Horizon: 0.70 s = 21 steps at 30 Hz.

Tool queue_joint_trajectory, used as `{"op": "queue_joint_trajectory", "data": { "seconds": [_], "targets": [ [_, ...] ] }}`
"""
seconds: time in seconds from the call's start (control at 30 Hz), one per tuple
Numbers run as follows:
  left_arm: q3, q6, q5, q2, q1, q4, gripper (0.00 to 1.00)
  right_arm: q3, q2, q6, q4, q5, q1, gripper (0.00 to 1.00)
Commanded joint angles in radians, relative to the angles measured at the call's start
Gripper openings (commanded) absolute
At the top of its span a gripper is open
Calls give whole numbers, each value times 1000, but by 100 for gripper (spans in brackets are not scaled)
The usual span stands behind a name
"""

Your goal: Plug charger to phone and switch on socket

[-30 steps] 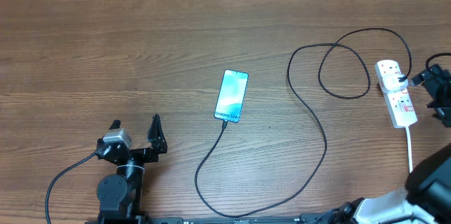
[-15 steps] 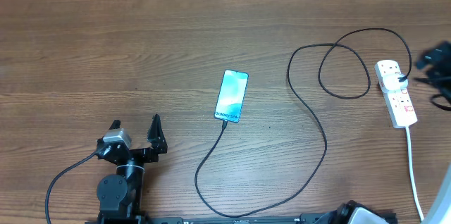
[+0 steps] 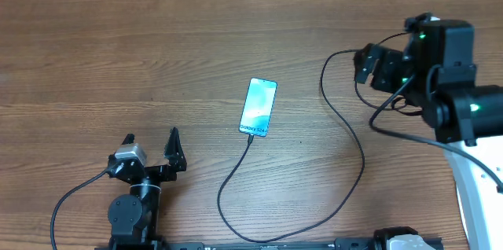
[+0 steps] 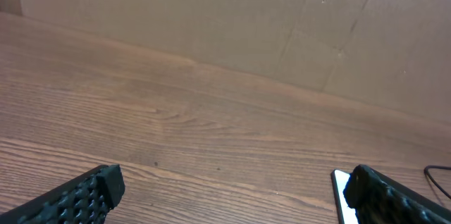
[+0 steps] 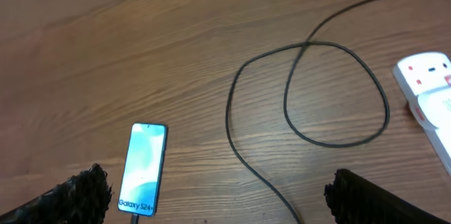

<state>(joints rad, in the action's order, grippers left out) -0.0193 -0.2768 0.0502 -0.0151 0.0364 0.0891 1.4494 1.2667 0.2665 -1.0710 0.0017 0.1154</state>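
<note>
1. Charger: a long thin black cable (image 5: 304,43). Its lowest bend sits at the bottom centre of the overhead view, and from there it sweeps up the right half in smooth curves and crosses itself into a round loop at the upper right.
2. Left gripper (image 3: 151,134), at the lower left of the overhead view, has its black fingers spread wide with nothing between them. Their pads (image 4: 84,196) are studded with small bumps.
3. Slim rectangular phone (image 3: 258,107), with a glossy light-blue screen and dark edges, lies flat at mid-frame, slightly tilted. The cable's tip meets its lower short edge.
4. Right gripper (image 5: 216,182), at the upper right of the overhead view, hangs above the loop with its fingers wide apart and empty.
5. White oblong plastic power strip (image 5: 423,65) with red markings lies at the right edge of the right wrist view, just beside the loop. In the overhead view the arm hides it.
6. Brown wood-grain table (image 3: 118,45) carries everything.
</note>
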Motion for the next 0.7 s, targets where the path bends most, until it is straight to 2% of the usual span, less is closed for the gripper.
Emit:
{"op": "queue_joint_trajectory", "data": {
  "seconds": [0.0,0.17,0.5,0.67],
  "targets": [
    [7,19,9,11,-10,-3,99,-40,-21,-36,9,60,21,100],
    [7,19,9,11,-10,-3,100,-219,-23,-40,166,47,21,100],
    [7,19,9,11,-10,-3,100,-715,-77,-66,868,-169,21,100],
    [7,19,9,11,-10,-3,100,-892,-117,-66,1013,-158,21,100]
  ]
}}
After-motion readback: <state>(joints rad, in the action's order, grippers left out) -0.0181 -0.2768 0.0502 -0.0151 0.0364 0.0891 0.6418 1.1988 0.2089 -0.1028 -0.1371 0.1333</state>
